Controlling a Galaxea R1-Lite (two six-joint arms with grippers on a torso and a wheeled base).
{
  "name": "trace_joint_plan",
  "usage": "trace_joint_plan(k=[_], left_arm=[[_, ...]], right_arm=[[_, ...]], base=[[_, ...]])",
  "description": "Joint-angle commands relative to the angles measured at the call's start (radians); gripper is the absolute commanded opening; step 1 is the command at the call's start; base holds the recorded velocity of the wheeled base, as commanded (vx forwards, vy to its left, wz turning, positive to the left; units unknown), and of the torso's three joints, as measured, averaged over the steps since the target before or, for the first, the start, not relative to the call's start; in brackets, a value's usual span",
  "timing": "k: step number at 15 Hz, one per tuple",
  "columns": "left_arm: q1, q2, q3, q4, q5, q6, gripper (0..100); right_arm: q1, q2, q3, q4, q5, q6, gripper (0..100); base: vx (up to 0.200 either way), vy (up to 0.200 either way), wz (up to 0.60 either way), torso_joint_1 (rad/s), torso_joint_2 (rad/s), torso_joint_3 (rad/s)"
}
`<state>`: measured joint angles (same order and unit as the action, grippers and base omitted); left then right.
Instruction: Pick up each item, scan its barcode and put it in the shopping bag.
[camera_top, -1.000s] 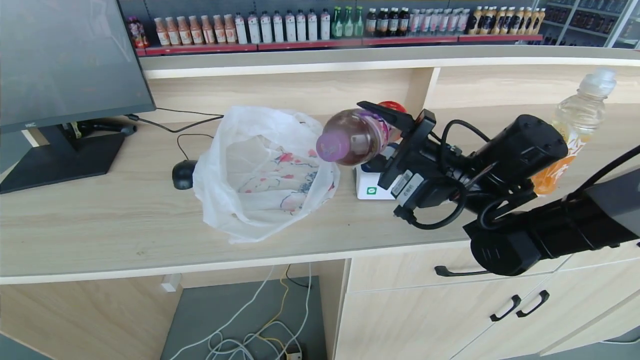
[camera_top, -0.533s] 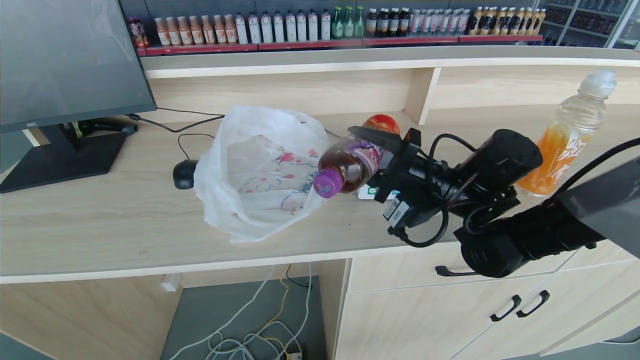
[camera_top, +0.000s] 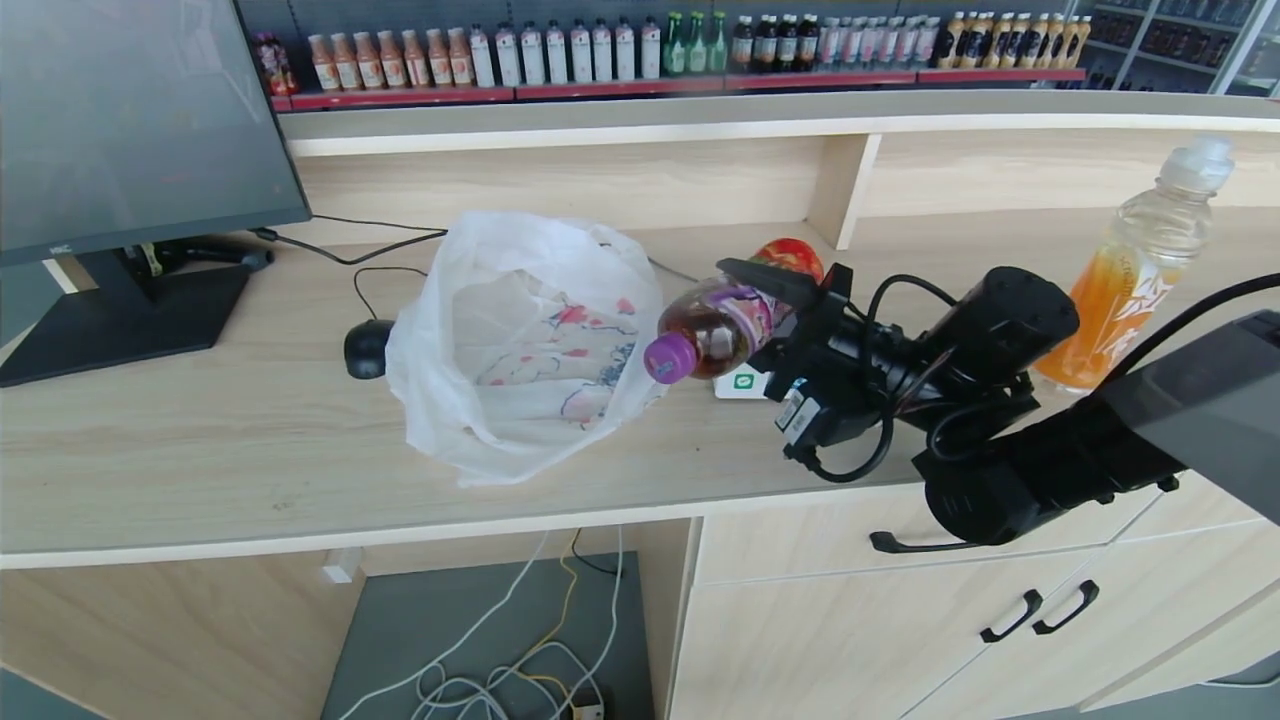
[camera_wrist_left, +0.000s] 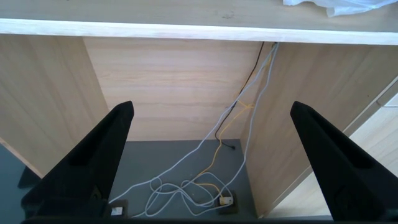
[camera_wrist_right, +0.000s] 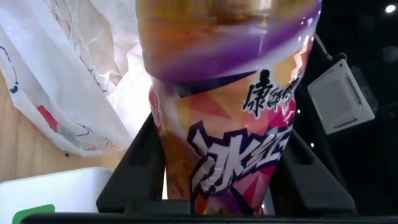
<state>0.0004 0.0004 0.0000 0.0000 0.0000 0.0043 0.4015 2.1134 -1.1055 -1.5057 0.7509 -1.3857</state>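
My right gripper (camera_top: 748, 318) is shut on a brown tea bottle (camera_top: 712, 326) with a purple cap. The bottle lies nearly level above the counter, its cap pointing at the right edge of the white shopping bag (camera_top: 520, 340). Just under the bottle sits a white scanner box (camera_top: 742, 382). In the right wrist view the bottle (camera_wrist_right: 230, 93) fills the space between the black fingers (camera_wrist_right: 142, 163), with the bag (camera_wrist_right: 68, 93) beyond it and the scanner (camera_wrist_right: 56, 193) beside it. My left gripper (camera_wrist_left: 211, 155) hangs open in front of the counter edge, facing floor cables.
An orange drink bottle (camera_top: 1130, 290) stands at the counter's right end. The held bottle's bottom end is red. A mouse (camera_top: 365, 348) lies left of the bag, and a monitor (camera_top: 130, 110) stands at the far left. Drawers are below right.
My right arm has brought the bottle down from above the scanner and tipped its cap lower toward the bag, then eased slightly back right. The orange bottle is uncovered again.
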Motion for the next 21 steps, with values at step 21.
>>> trace_joint_plan(k=[21], left_arm=[[0.001, 0.000, 0.000, 0.000, 0.000, 0.000, 100]], right_arm=[[-0.020, 0.054, -0.016, -0.008, -0.004, 0.007, 0]], base=[[0.000, 0.000, 0.00, 0.000, 0.00, 0.000]])
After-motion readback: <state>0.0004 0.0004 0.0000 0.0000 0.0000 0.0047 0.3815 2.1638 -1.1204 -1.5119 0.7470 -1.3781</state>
